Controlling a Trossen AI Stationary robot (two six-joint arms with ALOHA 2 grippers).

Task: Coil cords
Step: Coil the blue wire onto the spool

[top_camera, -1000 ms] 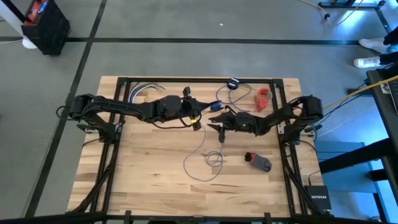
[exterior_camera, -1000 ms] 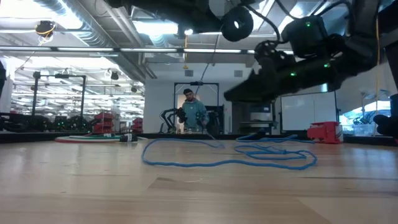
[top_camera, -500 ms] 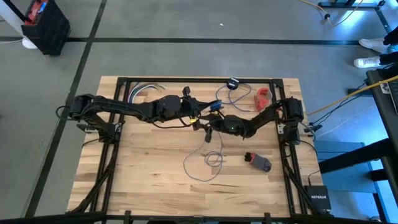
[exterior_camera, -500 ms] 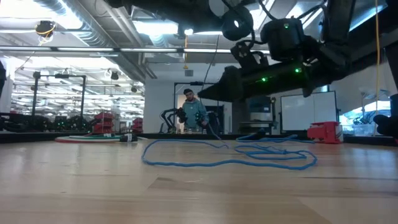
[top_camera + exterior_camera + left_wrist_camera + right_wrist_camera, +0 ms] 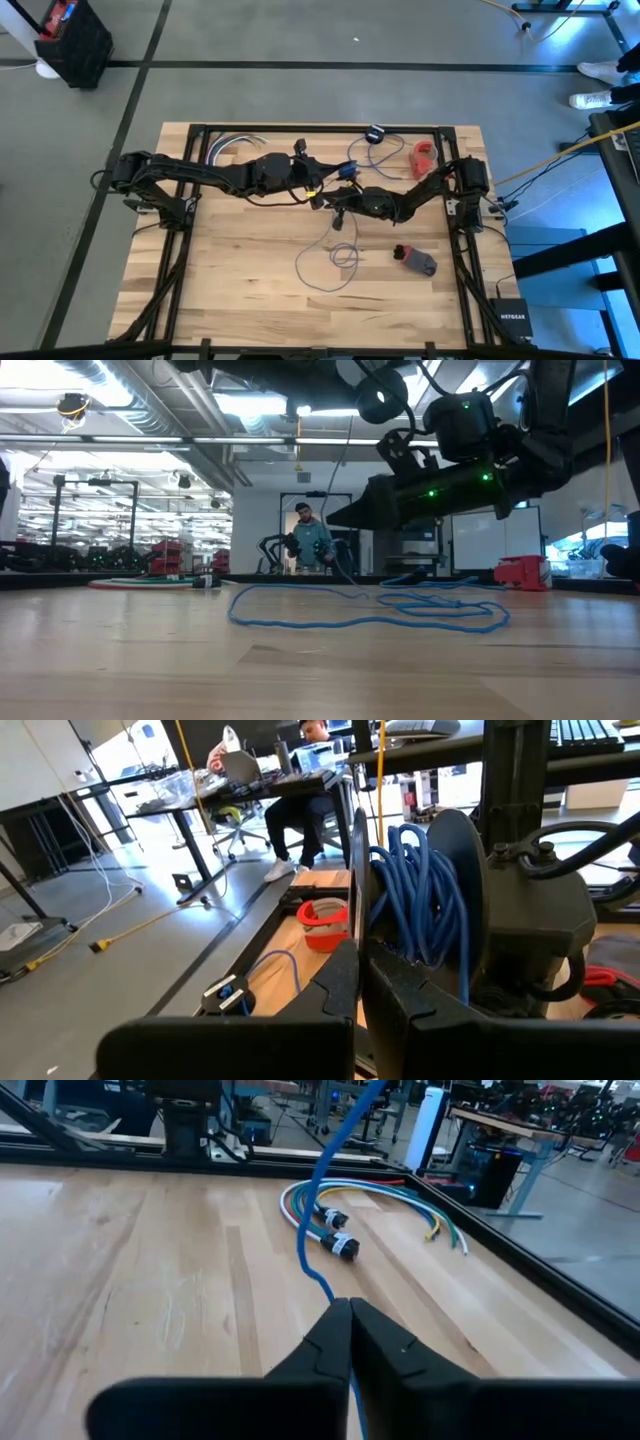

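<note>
The thin blue cord lies in loose loops [image 5: 333, 262] on the wooden table, seen level as loops [image 5: 372, 616] in the low view. A strand rises from them to my two grippers at the table's middle. My right gripper [image 5: 349, 1306] is shut on that strand. My left gripper [image 5: 359, 982], just left of it, is shut, with a bundle of several blue turns [image 5: 418, 895] standing right behind its fingers. My left gripper is shut at the foot of the coiled blue turns [image 5: 400, 955]. Its own fingers hide the place of contact. The coil stands clear of the table. My right gripper pinches a single strand of the cord [image 5: 330, 1288] between its two fingertips, coming level from the table's right side. From the fingertips the strand runs on, off the table, toward my left gripper.
A red object [image 5: 424, 158] and a small black piece with its own blue lead [image 5: 375, 134] lie at the far right. A red-and-grey item [image 5: 415, 260] lies near right. Coloured cables [image 5: 385, 1195] lie at the far left. A person [image 5: 312, 540] stands beyond the table.
My right gripper has moved toward the table's left, up to my left gripper, and has shut on the strand rising from the loops. The loops on the table have stayed where they were.
</note>
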